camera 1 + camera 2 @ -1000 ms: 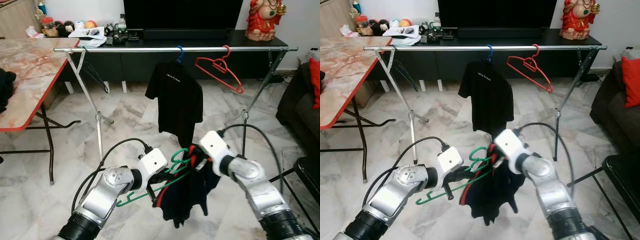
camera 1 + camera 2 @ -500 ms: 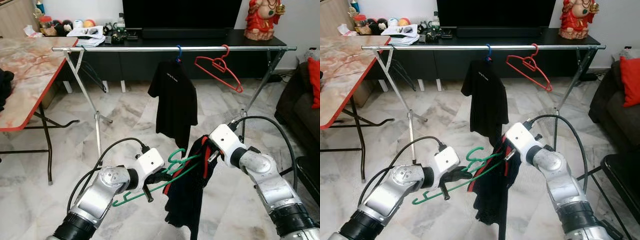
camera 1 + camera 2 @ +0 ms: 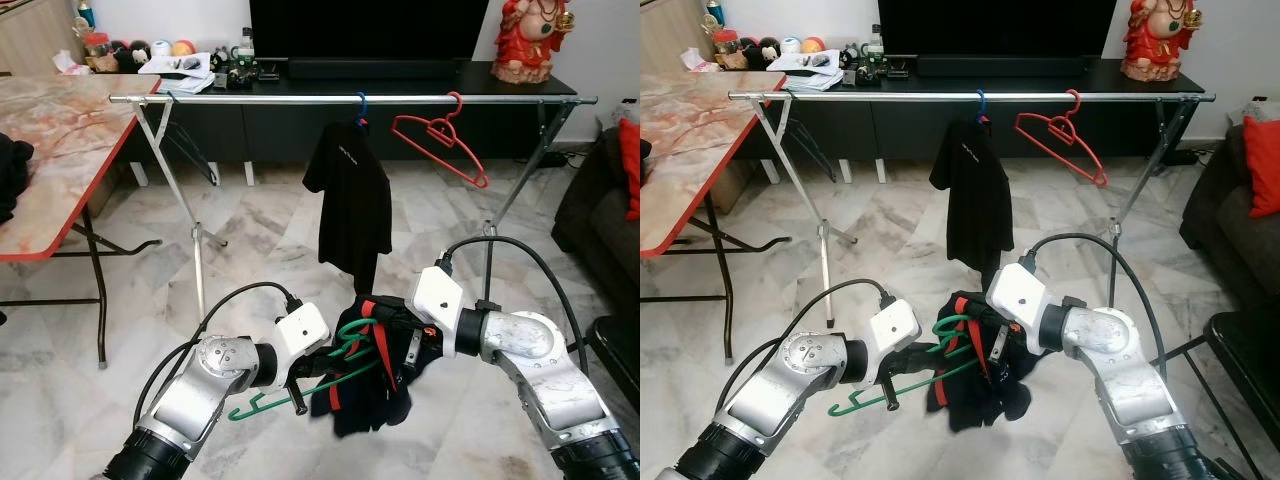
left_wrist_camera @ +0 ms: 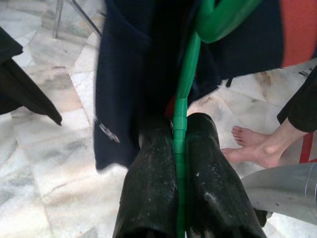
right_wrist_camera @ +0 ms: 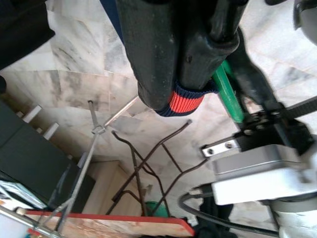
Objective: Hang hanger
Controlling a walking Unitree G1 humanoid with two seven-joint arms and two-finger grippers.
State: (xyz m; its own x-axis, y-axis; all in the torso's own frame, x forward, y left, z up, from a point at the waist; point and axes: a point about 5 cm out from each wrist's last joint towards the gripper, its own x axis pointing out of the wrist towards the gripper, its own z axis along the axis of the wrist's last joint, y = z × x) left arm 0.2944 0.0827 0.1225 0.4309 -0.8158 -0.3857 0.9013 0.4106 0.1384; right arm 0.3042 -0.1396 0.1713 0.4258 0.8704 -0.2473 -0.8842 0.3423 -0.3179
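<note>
Your left tool (image 3: pixel 318 362) is closed tight on the green hanger (image 3: pixel 345 352); in the left wrist view its 2 black fingers (image 4: pixel 151 193) pinch the green bar (image 4: pixel 182 124) between them. The hanger sits low in front of you, above the marble floor (image 3: pixel 250 240), well short of the metal rail (image 3: pixel 300 99). A dark garment with red trim (image 3: pixel 370 385) is bunched over the hanger's right end and hangs down in a heap. Your right tool (image 3: pixel 392 318) is pressed into that garment from the right, and in the right wrist view its fingers (image 5: pixel 163 54) are clamped on the navy cloth with the red-striped cuff (image 5: pixel 187 100).

On the rail ahead, a black T-shirt (image 3: pixel 350 205) hangs from a blue hanger (image 3: pixel 359 106), and just beside it an empty red hanger (image 3: pixel 440 140) hangs tilted. A table (image 3: pixel 55 150) with a red edge stands to your left. A person's bare foot (image 4: pixel 250 148) shows in the left wrist view.
</note>
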